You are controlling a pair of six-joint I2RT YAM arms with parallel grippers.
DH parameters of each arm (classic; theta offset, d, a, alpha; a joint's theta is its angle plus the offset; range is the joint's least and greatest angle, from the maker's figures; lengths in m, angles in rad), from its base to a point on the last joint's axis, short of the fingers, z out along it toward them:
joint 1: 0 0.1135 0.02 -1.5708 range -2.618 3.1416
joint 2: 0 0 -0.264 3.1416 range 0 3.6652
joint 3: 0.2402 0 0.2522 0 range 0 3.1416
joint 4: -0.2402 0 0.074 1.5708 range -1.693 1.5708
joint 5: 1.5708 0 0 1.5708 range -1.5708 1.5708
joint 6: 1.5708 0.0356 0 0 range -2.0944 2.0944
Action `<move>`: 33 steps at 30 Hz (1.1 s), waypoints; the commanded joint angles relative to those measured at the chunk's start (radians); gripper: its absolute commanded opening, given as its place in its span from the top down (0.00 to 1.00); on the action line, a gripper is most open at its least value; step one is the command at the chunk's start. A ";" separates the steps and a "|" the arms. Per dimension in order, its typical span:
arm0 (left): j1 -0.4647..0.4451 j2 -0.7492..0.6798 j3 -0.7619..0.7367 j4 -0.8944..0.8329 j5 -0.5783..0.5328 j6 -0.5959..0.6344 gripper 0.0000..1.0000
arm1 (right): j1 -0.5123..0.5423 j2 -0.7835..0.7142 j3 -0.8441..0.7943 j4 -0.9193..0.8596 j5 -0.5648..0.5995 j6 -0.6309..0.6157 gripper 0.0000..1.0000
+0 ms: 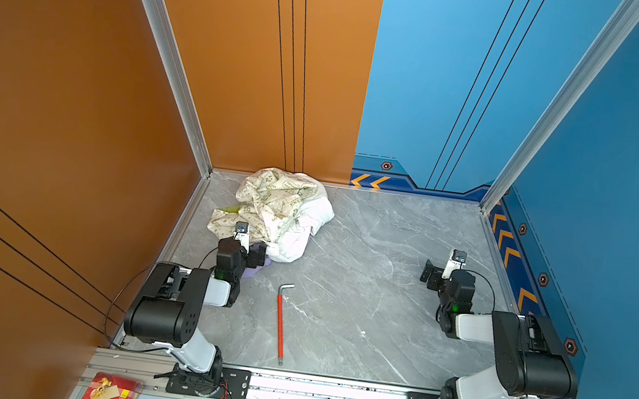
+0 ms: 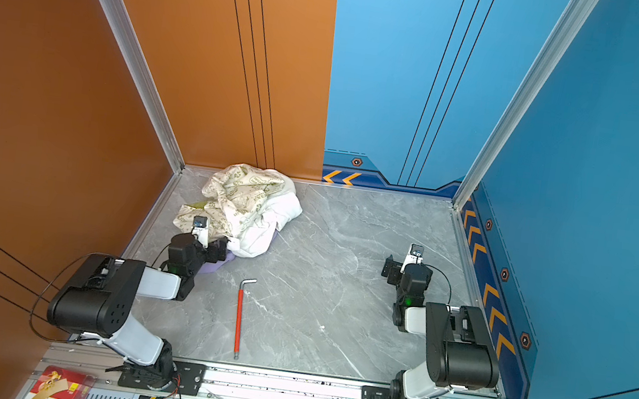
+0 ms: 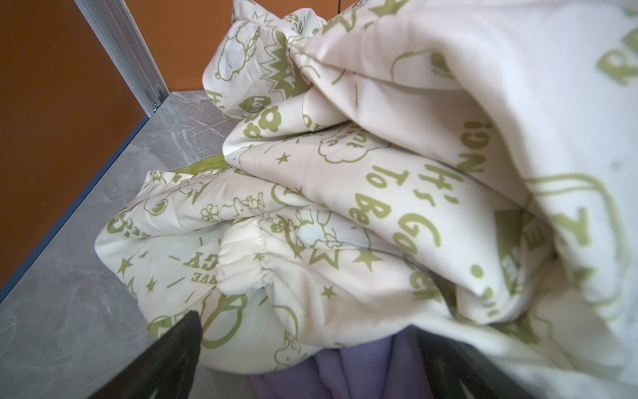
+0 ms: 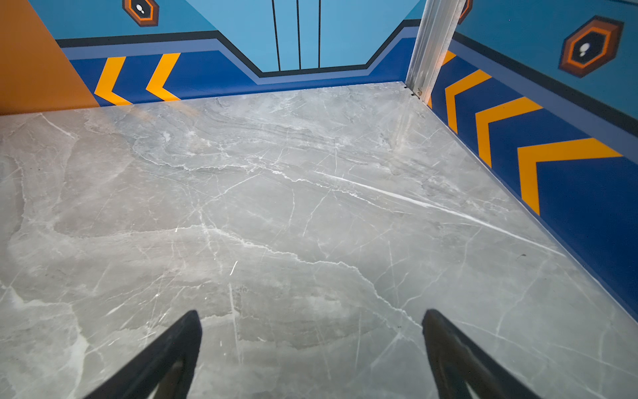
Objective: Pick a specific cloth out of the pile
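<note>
Grey marble-patterned table, walled in orange on the left and rear-left, blue on the rear-right and right.

Item 1, the cloth: plain lavender, lowest in the heap. Only a small fold shows, at the near edge, under the other cloths; in both top views it is a purple sliver beside the left arm's wrist.

Item 2, the pile: sits at the far left corner of the table. Cream cloth with green print lies on top and to the left; plain white cloth bulges out to the right and near side.

Item 3, left gripper: low at the pile's near edge, jaws apart, the lavender fold lying between the fingers in the left wrist view. Nothing gripped.

Item 4, right gripper: jaws apart above bare table, well apart from the pile.

Item 5, hex key with red sleeve: lies on the table near the front, clear of the cloths.

Step in hand, as judged: reach complete, grasp not yet made. Next move calls for closing on lavender alone, without pinching the cream hem, then drawing toward the near side so the upper cloths slide off.
</note>
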 commanded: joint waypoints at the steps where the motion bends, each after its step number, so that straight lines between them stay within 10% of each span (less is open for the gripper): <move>1: 0.007 -0.021 0.006 -0.002 0.022 -0.009 0.02 | 0.009 -0.002 0.018 0.008 0.000 -0.011 0.00; 10: -0.022 -0.323 -0.055 -0.123 -0.097 -0.022 0.02 | 0.081 -0.177 0.137 -0.342 0.041 -0.078 0.00; 18: -0.025 -0.689 0.089 -0.801 -0.341 -0.192 0.02 | 0.123 -0.395 0.176 -0.534 0.004 -0.079 0.00; 25: 0.025 -0.760 0.232 -1.136 -0.102 -0.211 0.02 | 0.134 -0.472 0.250 -0.725 -0.077 -0.095 0.00; 33: 0.094 -0.831 0.241 -1.205 -0.134 -0.448 0.02 | 0.074 -0.439 0.313 -0.840 -0.124 -0.035 0.00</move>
